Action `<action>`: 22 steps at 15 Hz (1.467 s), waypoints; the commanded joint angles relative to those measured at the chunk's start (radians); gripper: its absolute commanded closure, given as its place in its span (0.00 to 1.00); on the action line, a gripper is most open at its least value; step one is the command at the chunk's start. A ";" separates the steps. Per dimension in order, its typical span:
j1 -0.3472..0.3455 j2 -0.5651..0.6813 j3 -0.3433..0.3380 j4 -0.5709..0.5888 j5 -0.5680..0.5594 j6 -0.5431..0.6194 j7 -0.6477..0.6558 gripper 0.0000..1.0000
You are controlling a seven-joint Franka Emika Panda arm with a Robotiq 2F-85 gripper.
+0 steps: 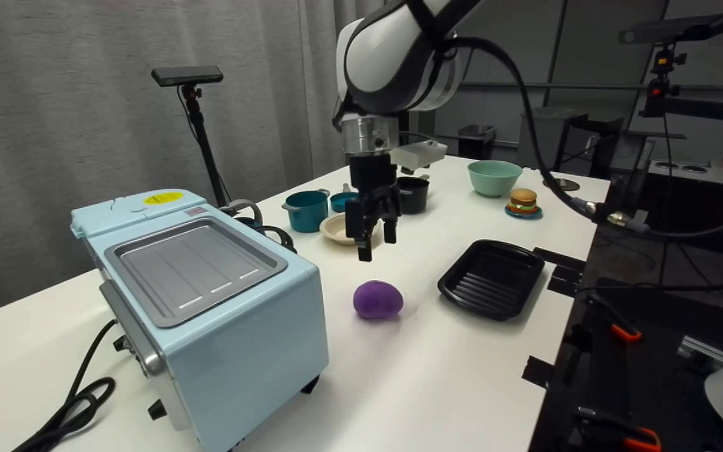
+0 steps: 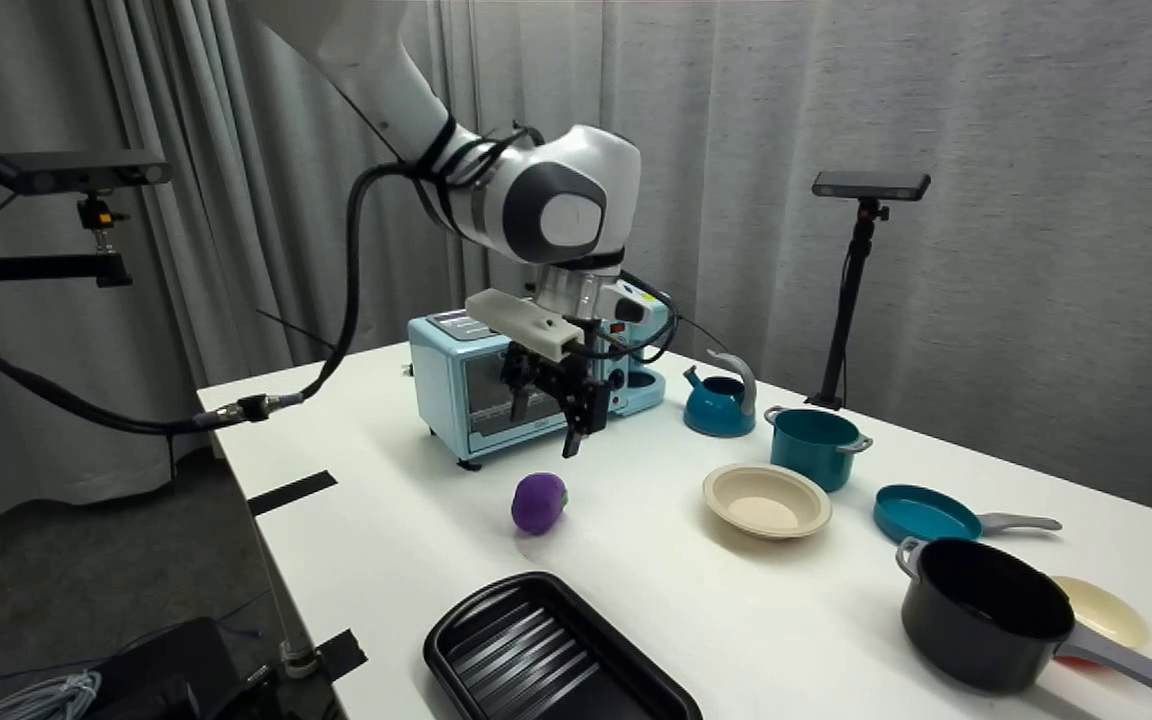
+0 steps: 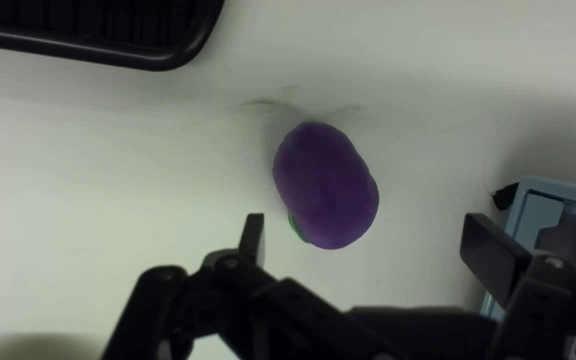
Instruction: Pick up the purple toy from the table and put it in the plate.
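Note:
The purple toy (image 1: 378, 300) lies on the white table (image 1: 437, 376). It also shows in an exterior view (image 2: 538, 503) and in the wrist view (image 3: 325, 185), with a bit of green at one end. My gripper (image 1: 377, 246) is open and empty above the table, higher than the toy and apart from it. In the wrist view the open fingers (image 3: 365, 222) stand wide, with the toy ahead of them and nearer the left finger. The cream plate (image 2: 766, 512) sits on the table near the teal pot; in an exterior view the gripper partly covers the plate (image 1: 335, 235).
A black ridged tray (image 2: 546, 665) lies near the toy. A light blue toaster oven (image 1: 255, 351) stands close to the gripper's other side. A teal pot (image 2: 814, 450), teal pan (image 2: 926, 515), black pot (image 2: 981, 625) and kettle (image 2: 719, 408) stand beyond the plate. A burger toy (image 1: 523, 202) sits farther off.

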 commanded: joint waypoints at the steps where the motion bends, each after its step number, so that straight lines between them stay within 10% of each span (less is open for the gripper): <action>1: -0.019 0.149 0.014 0.124 -0.045 -0.010 -0.011 0.00; 7: -0.036 0.279 0.018 0.213 -0.063 -0.054 -0.016 0.11; 17: -0.044 0.242 0.031 0.252 -0.052 -0.135 -0.010 0.94; 22: -0.058 0.133 0.026 0.334 -0.043 -0.124 -0.008 0.97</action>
